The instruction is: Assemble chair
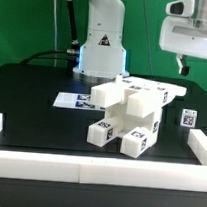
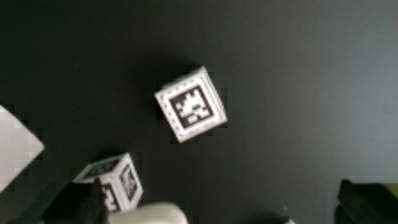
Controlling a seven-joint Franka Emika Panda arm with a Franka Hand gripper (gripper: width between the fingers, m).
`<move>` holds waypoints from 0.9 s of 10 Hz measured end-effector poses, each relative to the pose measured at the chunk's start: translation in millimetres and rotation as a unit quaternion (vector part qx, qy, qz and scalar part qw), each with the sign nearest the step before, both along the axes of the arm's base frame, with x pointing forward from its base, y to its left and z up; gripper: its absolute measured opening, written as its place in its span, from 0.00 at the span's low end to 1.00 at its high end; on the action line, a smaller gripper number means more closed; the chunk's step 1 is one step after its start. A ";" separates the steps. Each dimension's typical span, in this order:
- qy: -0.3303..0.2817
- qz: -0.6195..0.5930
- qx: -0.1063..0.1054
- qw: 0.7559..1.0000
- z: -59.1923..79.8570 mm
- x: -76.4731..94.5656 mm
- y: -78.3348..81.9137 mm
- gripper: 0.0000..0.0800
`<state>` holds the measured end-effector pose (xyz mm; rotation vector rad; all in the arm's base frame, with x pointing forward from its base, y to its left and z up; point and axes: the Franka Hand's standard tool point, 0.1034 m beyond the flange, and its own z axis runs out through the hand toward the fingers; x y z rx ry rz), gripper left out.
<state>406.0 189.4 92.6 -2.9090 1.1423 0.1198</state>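
My pincer (image 1: 189, 63) hung released, gripping nothing. The chair (image 1: 126, 113) sat below it, off to one side, mostly built I'd guess. One small tagged block (image 1: 187, 118) lay loose nearly underneath.

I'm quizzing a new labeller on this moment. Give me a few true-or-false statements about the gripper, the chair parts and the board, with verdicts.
1. The gripper grips a chair part. False: its fingers are open and empty, high above the table.
2. A pile of white parts sits mid-table. True.
3. One small block stands apart from the pile, on the exterior view's right. True.
4. The marker board lies on the exterior view's right of the pile. False: it lies on the left.
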 end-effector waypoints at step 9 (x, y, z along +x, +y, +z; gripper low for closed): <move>0.010 0.012 -0.022 1.000 -39.4 -5.8 -4.1 0.81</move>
